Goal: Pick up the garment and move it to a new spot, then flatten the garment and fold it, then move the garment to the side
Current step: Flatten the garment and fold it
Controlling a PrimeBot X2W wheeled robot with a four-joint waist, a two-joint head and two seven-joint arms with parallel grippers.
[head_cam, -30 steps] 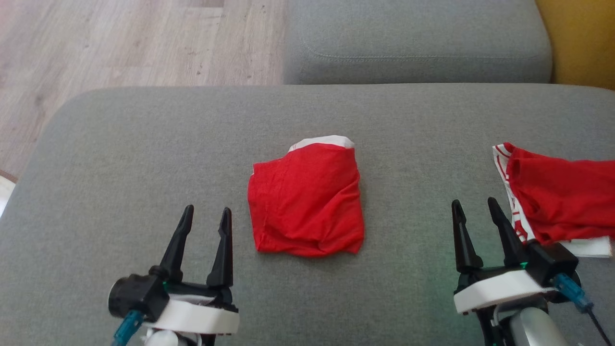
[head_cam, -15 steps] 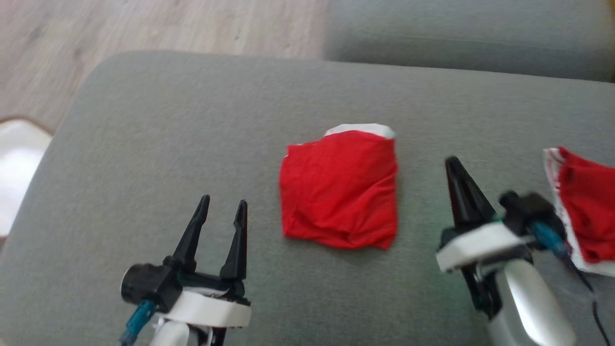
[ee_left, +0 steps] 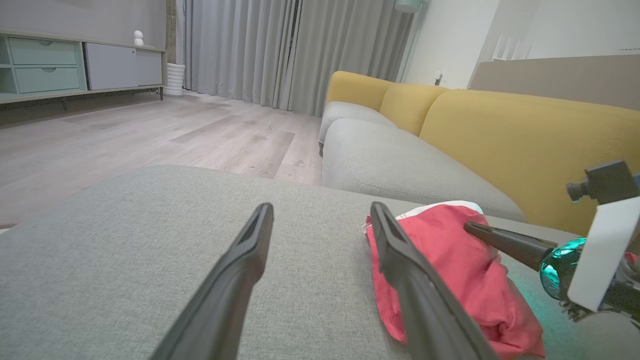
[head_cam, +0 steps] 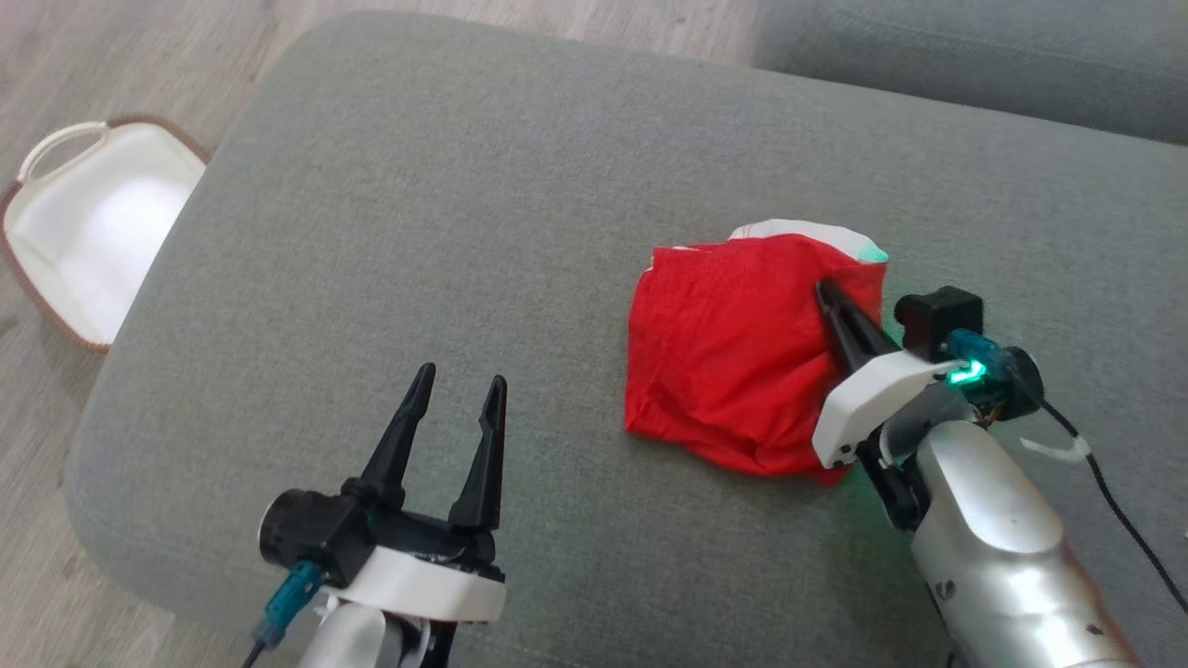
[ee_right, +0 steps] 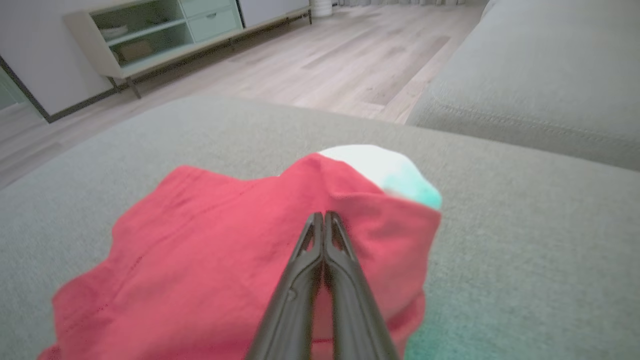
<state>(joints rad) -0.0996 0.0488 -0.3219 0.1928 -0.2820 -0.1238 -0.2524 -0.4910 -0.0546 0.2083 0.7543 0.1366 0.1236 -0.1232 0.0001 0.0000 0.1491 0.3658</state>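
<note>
The red garment [head_cam: 724, 362] lies on the grey sofa cushion [head_cam: 464, 186]. The right end effector [head_cam: 824, 289] is closed, its tips pinching the fabric. The left end effector [head_cam: 461, 380] stands wide open and empty, apart from the garment. A white basket [head_cam: 102, 232] sits on the floor beside the cushion.

Part of garment [head_cam: 724, 353] behind right hand [head_cam: 824, 289]
</note>
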